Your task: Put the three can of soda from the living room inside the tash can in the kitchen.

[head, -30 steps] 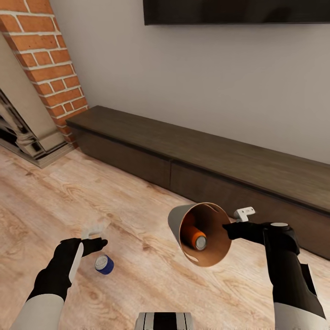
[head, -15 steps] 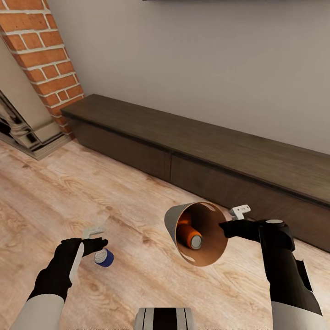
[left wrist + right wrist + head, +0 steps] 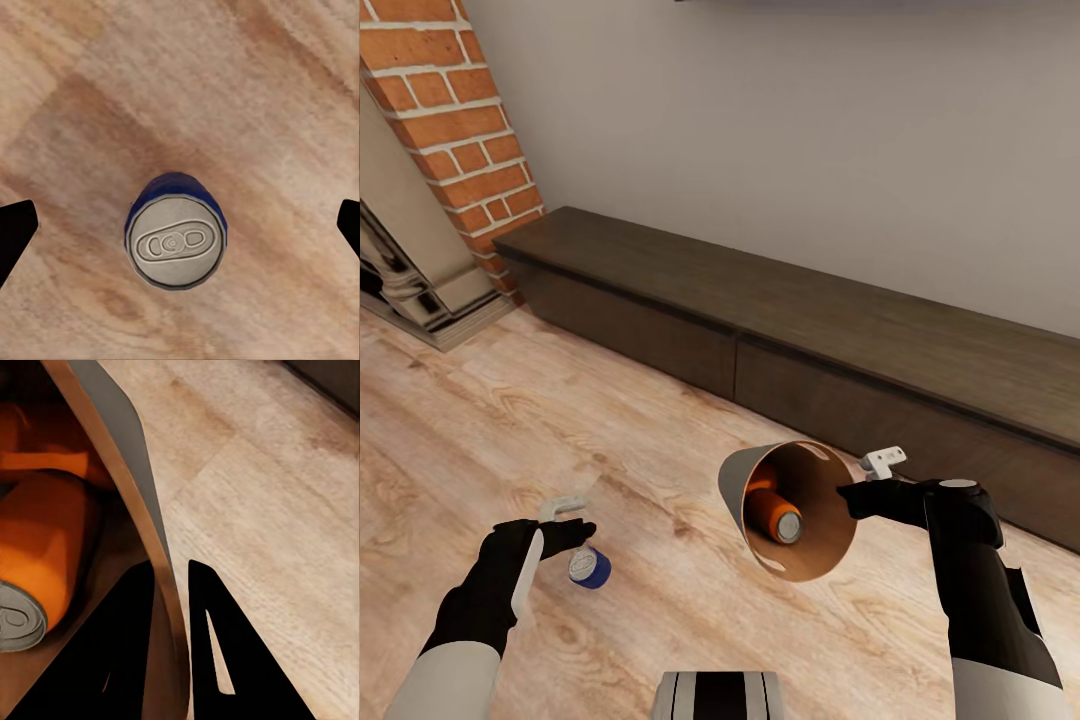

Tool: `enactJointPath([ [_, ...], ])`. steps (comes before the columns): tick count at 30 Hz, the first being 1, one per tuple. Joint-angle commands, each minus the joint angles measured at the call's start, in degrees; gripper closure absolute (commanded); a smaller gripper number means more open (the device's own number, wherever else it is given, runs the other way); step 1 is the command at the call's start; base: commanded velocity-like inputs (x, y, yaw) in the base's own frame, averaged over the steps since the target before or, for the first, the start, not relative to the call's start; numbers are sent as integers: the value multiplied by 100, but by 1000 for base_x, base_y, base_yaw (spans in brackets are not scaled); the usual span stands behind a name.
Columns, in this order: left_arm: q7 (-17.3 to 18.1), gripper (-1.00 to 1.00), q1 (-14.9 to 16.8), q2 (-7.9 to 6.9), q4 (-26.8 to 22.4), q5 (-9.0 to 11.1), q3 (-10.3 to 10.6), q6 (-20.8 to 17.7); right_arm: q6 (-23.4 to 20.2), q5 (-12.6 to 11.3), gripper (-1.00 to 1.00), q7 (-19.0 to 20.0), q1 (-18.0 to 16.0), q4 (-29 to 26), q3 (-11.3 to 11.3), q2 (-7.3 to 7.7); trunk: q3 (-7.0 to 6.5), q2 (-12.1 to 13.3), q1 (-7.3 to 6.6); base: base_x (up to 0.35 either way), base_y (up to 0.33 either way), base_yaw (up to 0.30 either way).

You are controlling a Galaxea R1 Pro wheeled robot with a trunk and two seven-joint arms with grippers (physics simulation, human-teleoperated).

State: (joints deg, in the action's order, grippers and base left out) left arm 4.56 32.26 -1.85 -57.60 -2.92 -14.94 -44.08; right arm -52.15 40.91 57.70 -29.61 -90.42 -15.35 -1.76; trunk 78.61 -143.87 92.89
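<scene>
Task judged partly done, with delivery to the kitchen outstanding. Located in the living room, on plank floor (image 3: pixel 660 420), with low dark cabinet (image 3: pixel 810 330) across the frame's middle and brick fireplace (image 3: pixel 450 110) at upper left. Right of centre in the lower frame: right gripper (image 3: pixel 860 495) holding the tash can (image 3: pixel 735 480) clear of the floor, tipped with its mouth toward the camera. Jaws closed on the rim wall (image 3: pixel 127 495), one finger on either side of it in the wrist view. Inside, lying on its side: one orange can (image 3: pixel 775 515), grey top outward, and a second orange can (image 3: pixel 760 478) partly hidden behind it. No third can made out inside. At lower left: left gripper (image 3: pixel 572 518) poised over a blue can (image 3: pixel 590 568) standing upright on the floor. Jaws open, tips well apart from the can (image 3: pixel 176 236) on both sides, no contact. Remaining, by judgement: collect this can, then carry the load to the kitchen. Against half a second earlier: practically unchanged, the blue can sitting a touch lower in frame. Against one second earlier: whole view shifted downward by camera movement, grips as before.
</scene>
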Motion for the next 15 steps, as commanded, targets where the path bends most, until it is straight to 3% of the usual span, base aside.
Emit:
enactJointPath([
  [1,0,-100,0,0,1,0,0,1,-69,-125,100,22,2,-2,5,-1,-1,0,-1,188,153,0],
  [9,-3,-100,-1,18,-5,9,0,4,-60,-123,100,14,8,5,5,0,-1,0,-1,58,47,0],
  [15,-6,-100,-1,32,-4,6,0,5,-58,-118,100,13,6,2,0,0,132,-8,15,5,4,0],
])
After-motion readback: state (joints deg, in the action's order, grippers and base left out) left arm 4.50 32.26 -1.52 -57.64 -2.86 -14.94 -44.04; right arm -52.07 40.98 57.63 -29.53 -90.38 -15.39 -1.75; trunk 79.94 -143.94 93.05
